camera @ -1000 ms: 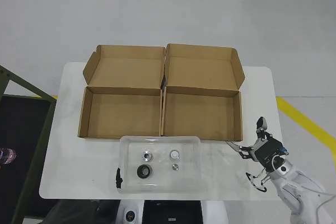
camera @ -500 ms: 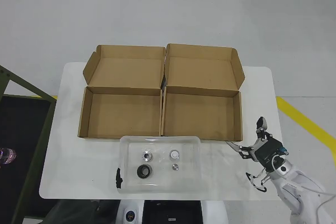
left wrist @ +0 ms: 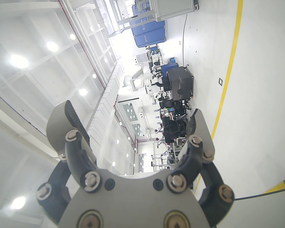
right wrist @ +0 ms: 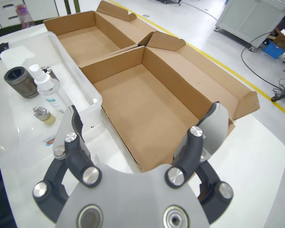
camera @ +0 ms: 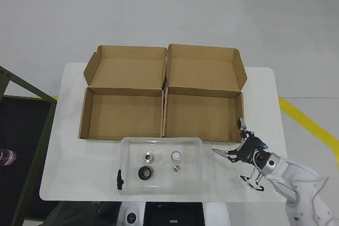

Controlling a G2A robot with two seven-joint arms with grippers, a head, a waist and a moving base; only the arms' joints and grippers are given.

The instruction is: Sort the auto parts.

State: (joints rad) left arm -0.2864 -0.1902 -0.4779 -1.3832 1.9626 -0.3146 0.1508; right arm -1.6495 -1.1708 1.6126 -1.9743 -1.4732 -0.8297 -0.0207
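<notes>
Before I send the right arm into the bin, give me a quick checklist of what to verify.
1. Right gripper open and empty: ok.
2. Left gripper out of the way: ok, open, facing the hall.
3. Items in the clear bin standing apart: ok. They are the dark cylinder, spray bottle, steel sleeve and small stepped fitting.
4. Left box and right box open and empty: ok.
5. Gripper height over the bin's rim: cannot tell.
6. Which box takes which part: cannot tell.

Left tool (left wrist: 132,107) stands wide, facing seemingly a workshop.
</notes>
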